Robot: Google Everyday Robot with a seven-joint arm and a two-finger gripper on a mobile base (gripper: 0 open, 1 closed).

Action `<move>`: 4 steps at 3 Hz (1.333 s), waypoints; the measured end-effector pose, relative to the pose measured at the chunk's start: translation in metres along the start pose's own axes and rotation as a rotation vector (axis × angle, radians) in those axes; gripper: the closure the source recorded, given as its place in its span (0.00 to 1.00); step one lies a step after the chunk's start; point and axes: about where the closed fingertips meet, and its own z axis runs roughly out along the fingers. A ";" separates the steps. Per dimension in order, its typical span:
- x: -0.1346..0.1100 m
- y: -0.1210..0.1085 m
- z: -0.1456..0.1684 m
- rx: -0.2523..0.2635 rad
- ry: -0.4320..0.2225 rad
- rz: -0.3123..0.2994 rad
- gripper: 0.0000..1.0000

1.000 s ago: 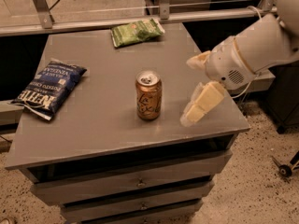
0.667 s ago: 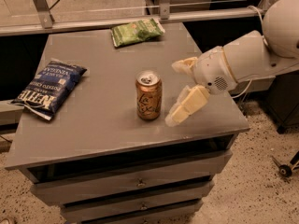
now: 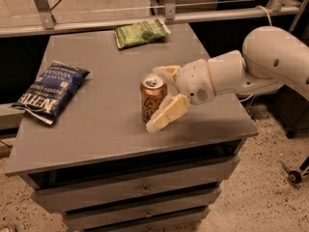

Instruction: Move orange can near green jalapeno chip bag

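The orange can [image 3: 151,99] stands upright near the middle of the grey cabinet top [image 3: 106,124], its silver pull-tab top showing. The green jalapeno chip bag [image 3: 141,32] lies flat at the far edge of the top, well behind the can. My gripper [image 3: 158,96] reaches in from the right with its fingers open around the can: one finger [image 3: 169,114] lies in front of the can at its right side, the other [image 3: 165,71] sits behind it. The can rests on the top.
A larger dark blue chip bag [image 3: 49,91] with white lettering lies at the left side of the top. Drawers [image 3: 140,190] sit below the front edge. A metal rail [image 3: 96,27] runs behind the cabinet. The white arm [image 3: 251,71] spans the right side.
The gripper has moved left from the right side of the top and now has its open fingers around the can. The can and both bags have not moved.
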 end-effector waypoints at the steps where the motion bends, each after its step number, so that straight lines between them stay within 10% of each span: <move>1: -0.004 0.000 0.021 -0.004 -0.069 -0.016 0.26; 2: -0.003 -0.003 0.024 0.006 -0.088 -0.022 0.50; 4: -0.052 -0.059 -0.073 0.198 -0.133 -0.134 1.00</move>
